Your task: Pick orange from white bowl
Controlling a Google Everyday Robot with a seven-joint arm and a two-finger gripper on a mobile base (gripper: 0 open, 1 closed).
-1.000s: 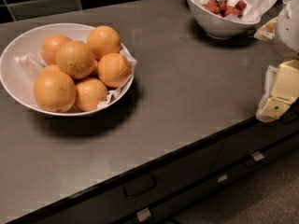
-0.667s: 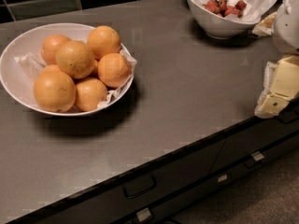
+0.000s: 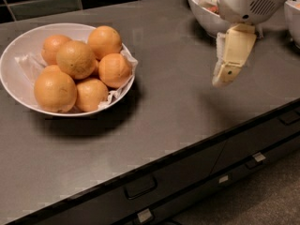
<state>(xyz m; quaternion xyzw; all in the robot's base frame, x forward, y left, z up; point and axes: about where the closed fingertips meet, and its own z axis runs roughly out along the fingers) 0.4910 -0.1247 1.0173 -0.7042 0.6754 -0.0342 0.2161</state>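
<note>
The wide white bowl (image 3: 18, 55) sits on the grey counter at the left, lined with crumpled white paper, and holds several oranges. The largest orange (image 3: 55, 91) lies at the bowl's front left. Another orange (image 3: 75, 59) rests on top of the pile. My gripper (image 3: 224, 74) hangs above the counter at the right, well apart from the bowl, with its cream fingers (image 3: 232, 55) pointing down and left. It holds nothing.
A deeper white bowl (image 3: 202, 14) with red fruit stands at the back right, partly hidden behind my arm. Another white container (image 3: 293, 18) shows at the right edge. The counter's front edge runs diagonally, with drawers (image 3: 140, 187) below.
My gripper has moved left from the right edge to over the counter. The view has not shifted, so the bowls sit in the same places in the frame.
</note>
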